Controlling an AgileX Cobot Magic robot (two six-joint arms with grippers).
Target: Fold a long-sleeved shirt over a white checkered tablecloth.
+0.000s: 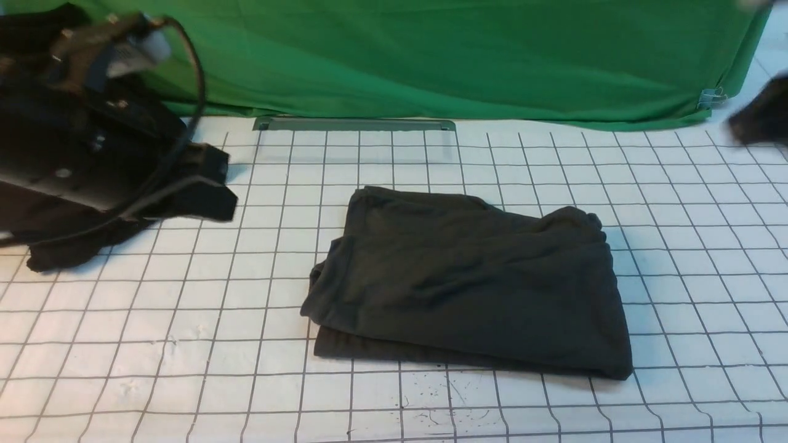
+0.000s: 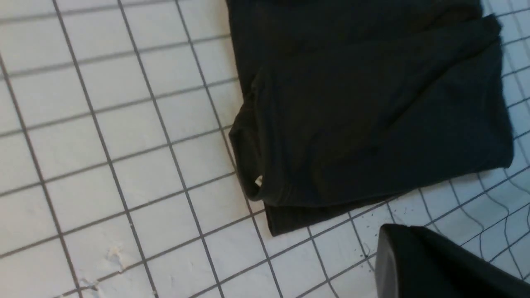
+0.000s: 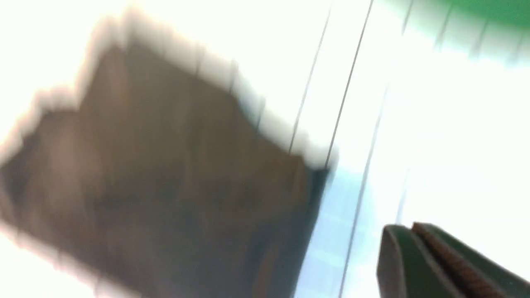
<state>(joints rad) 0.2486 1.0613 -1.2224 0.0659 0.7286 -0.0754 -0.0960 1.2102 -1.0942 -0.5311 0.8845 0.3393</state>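
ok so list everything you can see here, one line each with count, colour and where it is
long-sleeved shirt: one, dark charcoal grey, folded into a rough rectangle at the middle of the tablecloth
white checkered tablecloth: one, white with thin grey grid, covering the table
green fabric sheet: one, green, hanging across the back
heap of dark cloth: one, black, far left on the tablecloth, under the left arm
metal strip: one, grey, at the foot of the green sheet
binder clip: one, silver, on the sheet's right edge
left gripper: one, black, fingers shut, holding nothing
right gripper: one, dark, fingers shut, blurred
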